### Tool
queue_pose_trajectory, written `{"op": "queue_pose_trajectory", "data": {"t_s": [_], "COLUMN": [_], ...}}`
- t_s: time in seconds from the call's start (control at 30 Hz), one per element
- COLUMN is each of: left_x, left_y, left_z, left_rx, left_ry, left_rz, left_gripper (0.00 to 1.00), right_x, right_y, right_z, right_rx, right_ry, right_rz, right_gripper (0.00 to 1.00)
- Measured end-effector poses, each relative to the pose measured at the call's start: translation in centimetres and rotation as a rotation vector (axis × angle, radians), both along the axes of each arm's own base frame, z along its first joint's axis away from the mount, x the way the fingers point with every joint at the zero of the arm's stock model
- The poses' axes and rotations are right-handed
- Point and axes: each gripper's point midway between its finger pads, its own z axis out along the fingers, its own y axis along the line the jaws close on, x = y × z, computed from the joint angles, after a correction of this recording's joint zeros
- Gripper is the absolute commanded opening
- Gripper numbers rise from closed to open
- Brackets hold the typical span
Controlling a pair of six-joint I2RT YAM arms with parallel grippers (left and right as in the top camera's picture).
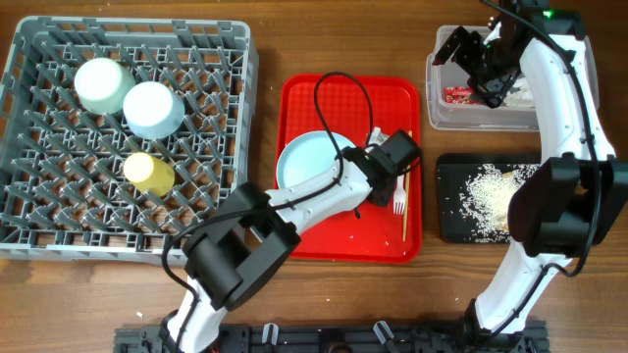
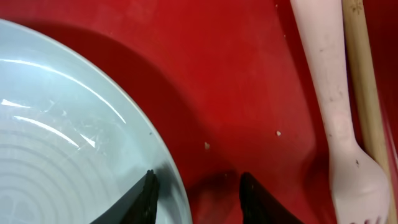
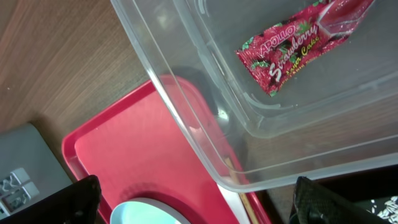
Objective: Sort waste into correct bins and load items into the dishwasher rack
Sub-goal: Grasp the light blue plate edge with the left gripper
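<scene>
Wooden tabletop (image 1: pixel 88 304), rack (image 1: pixel 98 247) on the left. Centre: left gripper (image 2: pixel 199 193) half-open, holding nothing, astride the plate (image 1: pixel 304 162) rim on the red tray (image 1: pixel 324 245). A shallow bite could let it slip! Right gripper (image 1: pixel 471 69) gapes empty over the tub (image 1: pixel 481 120).

Only furniture on show here is the table (image 1: pixel 265 39), a wood-look top in a warm mid-brown, with fine grain lines running left to right in the overhead view. It fills that view out to the top, left and right edges. The surface looks matte and pretty smooth. The light is soft and even, coming from above, so shadows on the wood are short and fuzzy-edged, sitting just beside whatever casts them. The right wrist view catches a patch of the same top, where the grain shows as thin darker streaks.
</scene>
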Motion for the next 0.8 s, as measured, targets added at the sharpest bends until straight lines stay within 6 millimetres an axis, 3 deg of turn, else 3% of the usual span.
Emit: {"op": "queue_pose_trajectory", "data": {"t_s": [0.03,0.13,0.63,0.8], "left_x": [0.1,0.6,2.6,2.8], "left_y": [0.1,0.4,2.1,1.8], "left_z": [-0.1,-0.1,0.5,2.1], "left_rx": [0.011,0.034,0.182,0.267], "left_ry": [-0.012,-0.045,-0.225,-0.384], "left_rz": [0.002,0.022,0.060,0.057], "left_gripper": [0.29,0.04,0.04,0.04], "right_x": [0.1,0.6,3.6,4.1], "right_y": [0.0,0.0,-0.2,-0.3], "right_z": [0.0,0.2,1.4,1.7], "right_rx": [0.000,-0.002,-0.010,-0.012], "right_ry": [-0.004,-0.027,-0.162,-0.184], "right_rz": [0.000,0.000,0.000,0.000], "right_gripper": [1.00,1.00,1.00,1.00]}}
